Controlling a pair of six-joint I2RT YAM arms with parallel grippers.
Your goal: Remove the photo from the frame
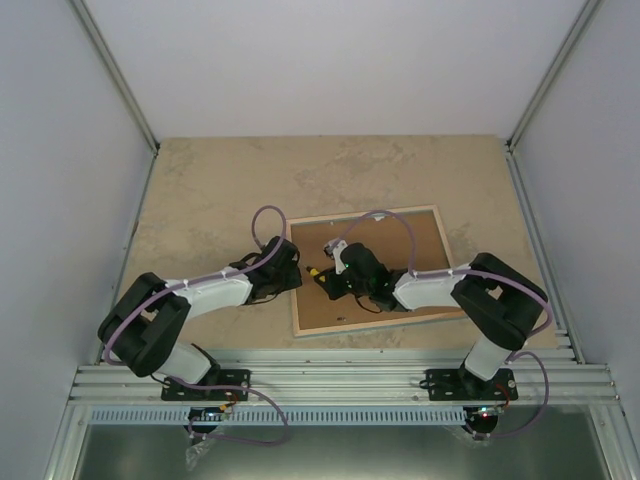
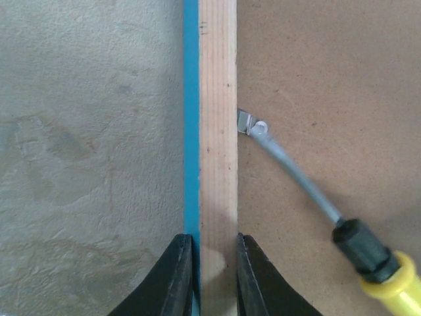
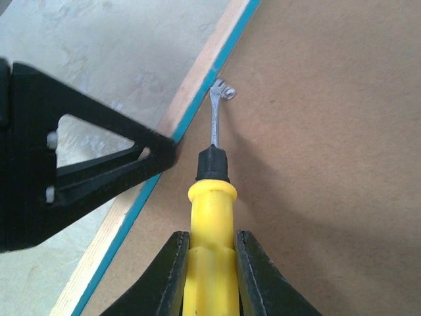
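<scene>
The frame (image 1: 370, 214) lies face down on the table, its brown fibreboard backing (image 1: 425, 250) up. The photo is hidden under the backing. My left gripper (image 1: 293, 262) is shut on the frame's left rail (image 2: 217, 131), one finger on the turquoise outer side and one on the inner side (image 2: 214, 247). My right gripper (image 3: 210, 243) is shut on a yellow screwdriver (image 3: 210, 210). The screwdriver's tip touches a small metal tab (image 3: 223, 89) at the inner edge of that rail. The tab also shows in the left wrist view (image 2: 245, 122).
The beige stone-patterned table (image 1: 200, 190) lies around the frame. White walls close in the back and sides. The left gripper's black fingers (image 3: 99, 158) sit close to the left of the screwdriver shaft. A metal rail (image 1: 330, 380) runs along the near edge.
</scene>
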